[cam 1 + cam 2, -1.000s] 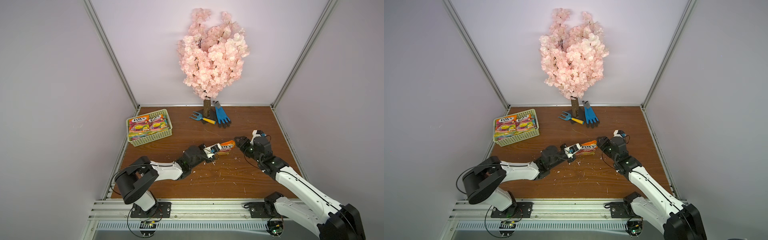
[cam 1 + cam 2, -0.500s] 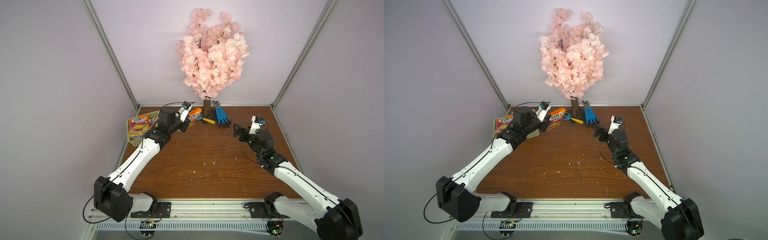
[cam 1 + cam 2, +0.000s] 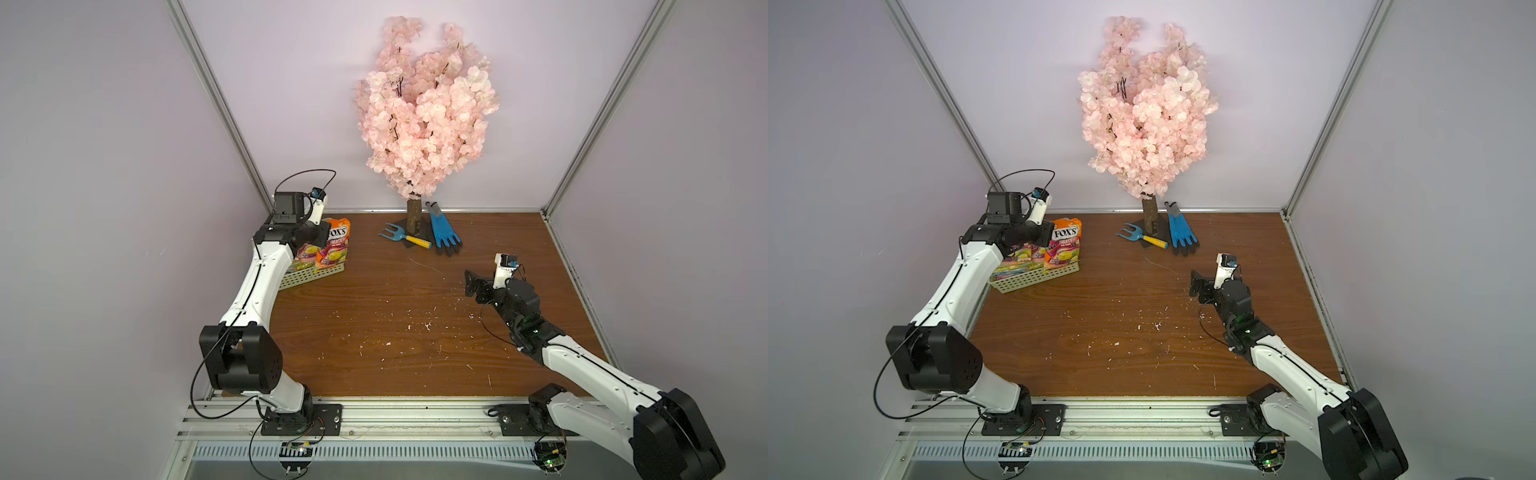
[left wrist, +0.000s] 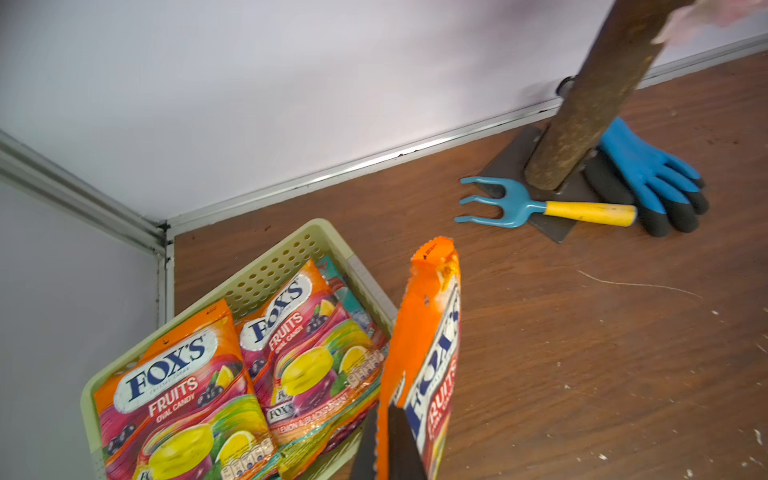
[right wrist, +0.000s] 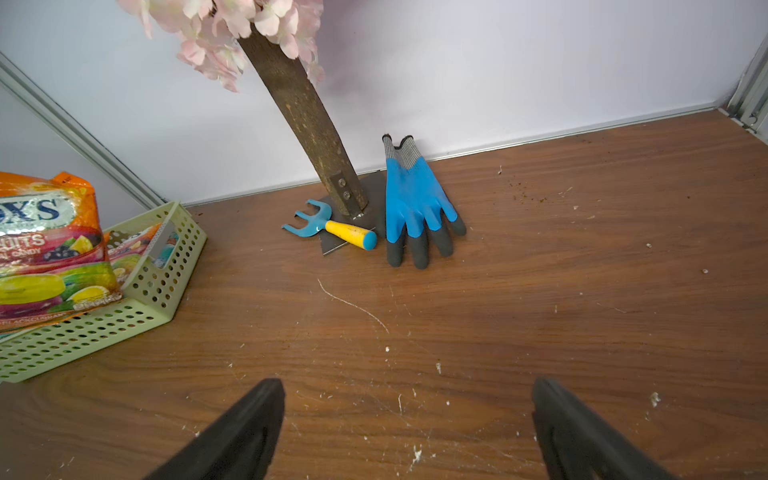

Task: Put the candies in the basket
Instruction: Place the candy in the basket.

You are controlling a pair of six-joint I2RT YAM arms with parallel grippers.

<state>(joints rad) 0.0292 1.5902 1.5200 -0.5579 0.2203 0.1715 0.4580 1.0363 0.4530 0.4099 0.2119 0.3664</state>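
Note:
An orange FOX'S candy bag (image 3: 335, 245) (image 3: 1064, 245) (image 4: 432, 345) (image 5: 41, 232) hangs upright with my left gripper (image 4: 384, 409) (image 3: 316, 239) shut on its edge. It is over the table-side end of the pale yellow-green basket (image 3: 316, 276) (image 3: 1034, 281) (image 4: 270, 266) (image 5: 158, 286) at the back left. Other candies (image 4: 178, 395) (image 4: 307, 353) lie flat inside the basket. My right gripper (image 5: 407, 386) (image 3: 476, 284) (image 3: 1198, 284) is open and empty, low over the bare wood on the right side.
A pink blossom tree (image 3: 424, 112) stands at the back centre on a metal foot. A blue garden fork (image 3: 401, 237) and a blue glove (image 3: 444, 232) lie beside its trunk. White crumbs (image 3: 426, 326) dot the wooden table. Walls close in left, back and right.
The left arm carried the orange bag from the table's middle up to the basket at the back left. The right gripper opened wide and stayed about where it was.

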